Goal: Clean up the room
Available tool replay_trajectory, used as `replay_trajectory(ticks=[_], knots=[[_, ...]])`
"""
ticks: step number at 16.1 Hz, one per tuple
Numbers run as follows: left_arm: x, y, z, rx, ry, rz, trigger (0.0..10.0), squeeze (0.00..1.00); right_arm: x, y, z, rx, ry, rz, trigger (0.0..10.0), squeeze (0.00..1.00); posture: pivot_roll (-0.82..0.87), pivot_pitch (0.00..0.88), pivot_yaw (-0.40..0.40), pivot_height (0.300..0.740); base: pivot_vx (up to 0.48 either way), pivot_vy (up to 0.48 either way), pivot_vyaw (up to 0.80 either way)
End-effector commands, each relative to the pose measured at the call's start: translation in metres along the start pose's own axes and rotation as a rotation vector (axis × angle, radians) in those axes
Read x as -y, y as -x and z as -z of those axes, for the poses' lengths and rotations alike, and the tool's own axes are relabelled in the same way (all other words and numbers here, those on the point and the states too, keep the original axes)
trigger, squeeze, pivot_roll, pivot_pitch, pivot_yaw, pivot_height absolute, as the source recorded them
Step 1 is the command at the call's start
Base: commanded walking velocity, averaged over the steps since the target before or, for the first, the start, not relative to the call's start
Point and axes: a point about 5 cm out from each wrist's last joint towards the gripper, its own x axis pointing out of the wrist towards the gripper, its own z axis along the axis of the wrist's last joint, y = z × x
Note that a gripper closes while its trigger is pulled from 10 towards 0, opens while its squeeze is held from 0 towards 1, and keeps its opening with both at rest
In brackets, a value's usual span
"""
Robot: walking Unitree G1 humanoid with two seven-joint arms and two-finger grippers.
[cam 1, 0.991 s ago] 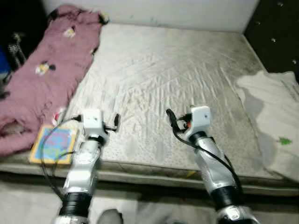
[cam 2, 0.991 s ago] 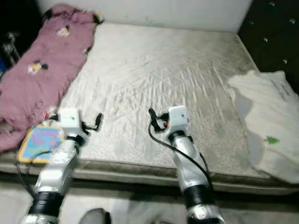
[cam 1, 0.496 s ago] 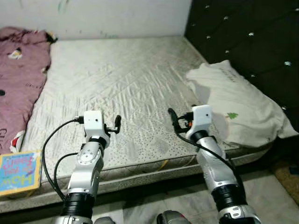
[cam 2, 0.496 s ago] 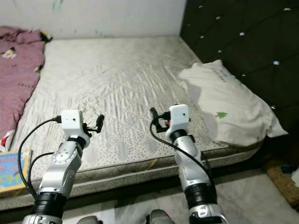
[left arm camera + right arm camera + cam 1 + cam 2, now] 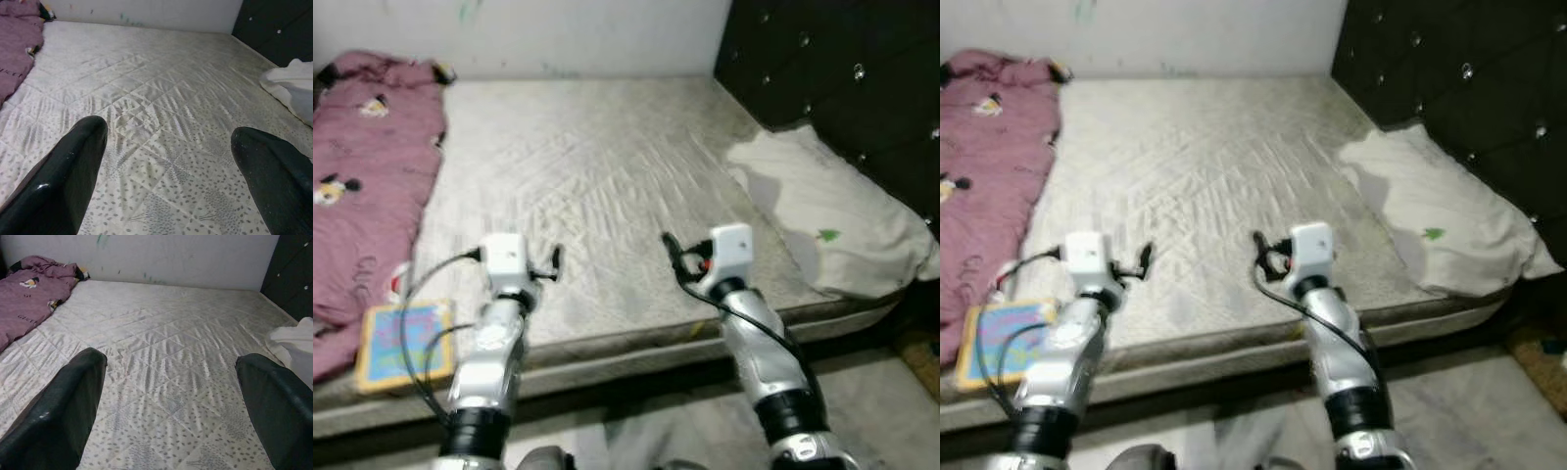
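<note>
Bare quilted mattress (image 5: 607, 186) is seen ahead, pale grey-white with a stitched diamond pattern, wrinkled mid-surface. No containers are seen on it; loose items are laid directly on the mattress.

Pink blanket (image 5: 367, 186) with small cartoon prints is spread along the robot's left side of the mattress, bunched at the far corner against the white wall (image 5: 558, 34). A colourful children's book (image 5: 399, 343) is laid flat at the near left edge, just beside the blanket's near end (cover text too blurred to read). A small red-and-white item is tucked between book and blanket; what it is cannot be told.

White pillow (image 5: 832, 230) with a small green print is placed at the right side, resting against the dark tufted headboard (image 5: 842, 88), its near end overhanging the mattress corner.

Left gripper (image 5: 166, 166) is held well above the near edge of the mattress, fingers spread wide apart, nothing between them. Right gripper (image 5: 171, 401) is held likewise over the near-middle of the mattress, fingers spread, nothing gripped. Both are pointed toward the far wall and are well apart from blanket, book and pillow.

Grey floor (image 5: 862, 382) is visible below the mattress edge (frame slightly motion-blurred).
</note>
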Motion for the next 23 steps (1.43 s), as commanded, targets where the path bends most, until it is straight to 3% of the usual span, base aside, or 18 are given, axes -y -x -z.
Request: replay_trajectory(ticks=[1, 6, 23], knots=[[-0.0072, -0.0009, -0.0045, 0.017, 0.003, -0.023, 10.0, 0.0, -0.0025, -0.0025, -0.0035, 0.009, -0.008, -0.009, 10.0, 0.0, 0.01, 0.0, -0.048, 0.74, 0.0, 0.0, 0.0], [-0.0063, -0.0002, -0.0072, 0.044, 0.017, -0.017, 10.0, 0.0, -0.0026, -0.0032, -0.0025, 0.002, -0.005, -0.016, 10.0, 0.0, 0.01, 0.0, -0.05, 0.74, 0.0, 0.0, 0.0], [-0.007, -0.0012, -0.0084, 0.043, 0.029, -0.022, 10.0, 0.0, -0.0019, -0.0048, -0.0045, 0.005, -0.003, -0.015, 10.0, 0.0, 0.01, 0.0, -0.053, 0.74, 0.324, 0.0, 0.0]])
